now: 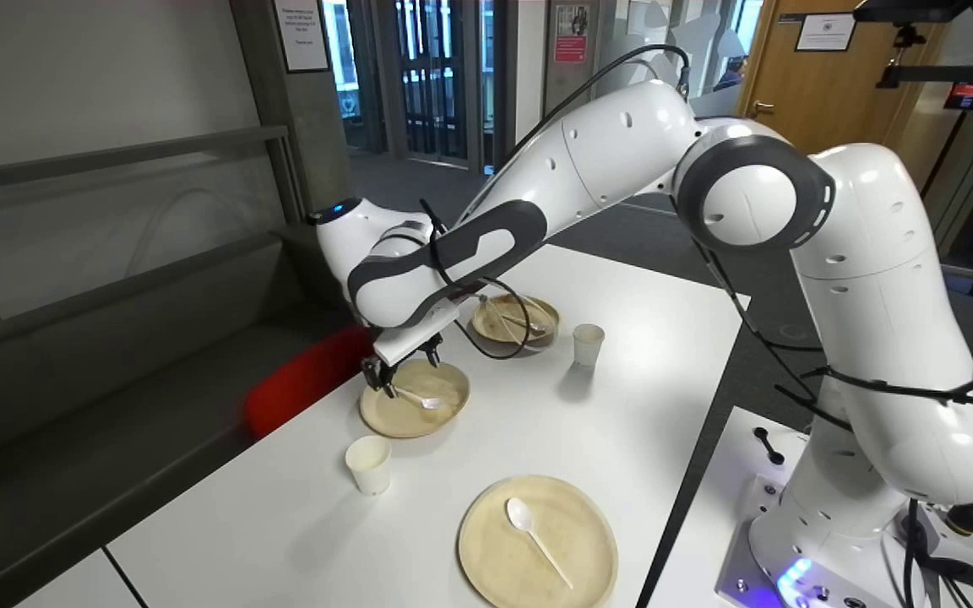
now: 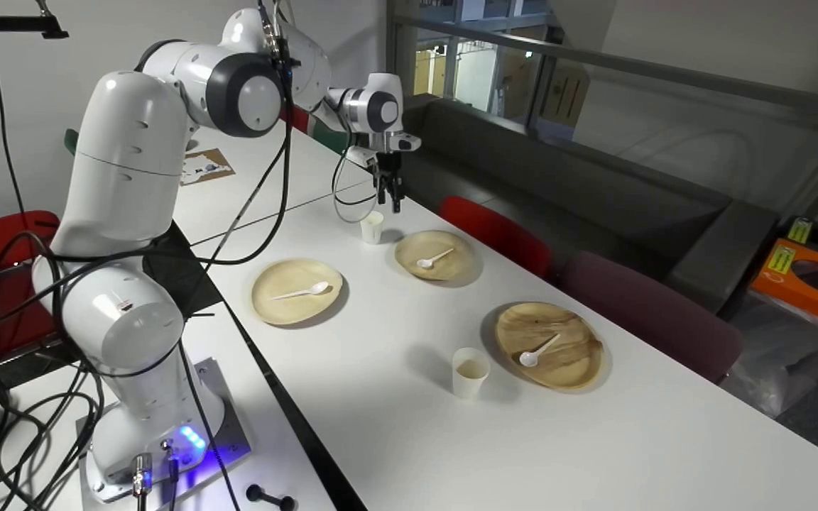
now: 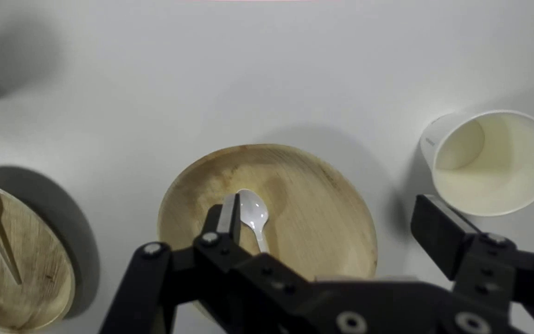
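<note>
gripper (image 3: 332, 213) spread wide, fingers well apart, nothing pinched. hangs above the white table (image 3: 295, 69); both exterior views suggest it touches nothing, though height is hard to judge.

beneath the spread: a round wood-grain plate (image 3: 318, 208), white plastic spoon (image 3: 254, 211) lying on it. wrist view: spoon's bowl toward eleven o'clock of the plate, handle running toward half past five until the gripper hides it. paper cup (image 3: 489, 162) upright at half past two from the plate. one finger shows right alongside the spoon's bowl, its mate close by the cup's rim, toward seven o'clock; apart from both, i judge.

also about: darker plate (image 3: 35, 260) at nine o'clock in the wrist view, with its own spoon (image 2: 531, 358); in an exterior view, another plate (image 1: 512, 553) at half past four from the one beneath the gripper.

handling, my reading: neither spoon nor cup sits centred in the gap, so square up sideways before any lowering. a straight drop risks one finger on the spoon, the other near the cup. spoon is thin and low: best met across the handle, slowly. cup looks light; a nudge could tip it.
</note>
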Controlling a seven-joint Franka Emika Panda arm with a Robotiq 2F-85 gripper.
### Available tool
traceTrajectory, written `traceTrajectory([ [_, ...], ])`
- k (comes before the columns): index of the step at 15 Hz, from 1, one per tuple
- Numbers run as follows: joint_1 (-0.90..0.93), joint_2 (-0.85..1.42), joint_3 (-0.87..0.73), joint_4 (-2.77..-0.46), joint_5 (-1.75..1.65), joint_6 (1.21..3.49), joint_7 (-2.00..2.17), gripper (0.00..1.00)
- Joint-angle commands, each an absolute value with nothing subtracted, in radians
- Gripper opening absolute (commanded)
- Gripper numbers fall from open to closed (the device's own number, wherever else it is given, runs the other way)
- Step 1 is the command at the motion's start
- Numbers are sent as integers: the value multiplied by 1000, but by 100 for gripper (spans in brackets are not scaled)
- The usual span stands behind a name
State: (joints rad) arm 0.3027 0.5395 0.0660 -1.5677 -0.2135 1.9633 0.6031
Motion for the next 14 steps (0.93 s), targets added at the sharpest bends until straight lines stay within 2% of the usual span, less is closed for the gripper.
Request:
traceTrajectory([
  [1,333,601,50,-1491,-243,1916,567,100],
  [14,314,739,95,-1379,-122,1919,300,100],
])
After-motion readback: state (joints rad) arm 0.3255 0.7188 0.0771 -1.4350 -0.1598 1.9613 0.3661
